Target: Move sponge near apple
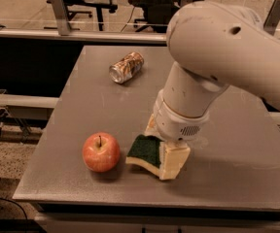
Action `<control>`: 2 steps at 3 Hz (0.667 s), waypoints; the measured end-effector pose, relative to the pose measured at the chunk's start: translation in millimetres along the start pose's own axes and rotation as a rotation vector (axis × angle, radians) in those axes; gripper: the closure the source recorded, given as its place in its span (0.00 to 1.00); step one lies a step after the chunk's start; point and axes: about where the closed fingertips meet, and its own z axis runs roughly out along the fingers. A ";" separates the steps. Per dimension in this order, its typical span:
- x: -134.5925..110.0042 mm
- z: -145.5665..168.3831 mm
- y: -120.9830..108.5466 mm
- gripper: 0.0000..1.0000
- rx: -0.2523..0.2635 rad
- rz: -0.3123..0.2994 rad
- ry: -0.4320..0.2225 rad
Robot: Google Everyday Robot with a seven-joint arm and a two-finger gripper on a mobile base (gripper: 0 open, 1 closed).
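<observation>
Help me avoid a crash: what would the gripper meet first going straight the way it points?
The gripper, pointing down with the sponge in its jaws, would likely meet the table just beneath; how close is unclear.
</observation>
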 end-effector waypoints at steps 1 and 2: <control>-0.6 -0.9 -0.2 0.13 0.002 -0.001 0.000; -1.5 -1.1 -0.2 0.00 0.004 -0.003 0.000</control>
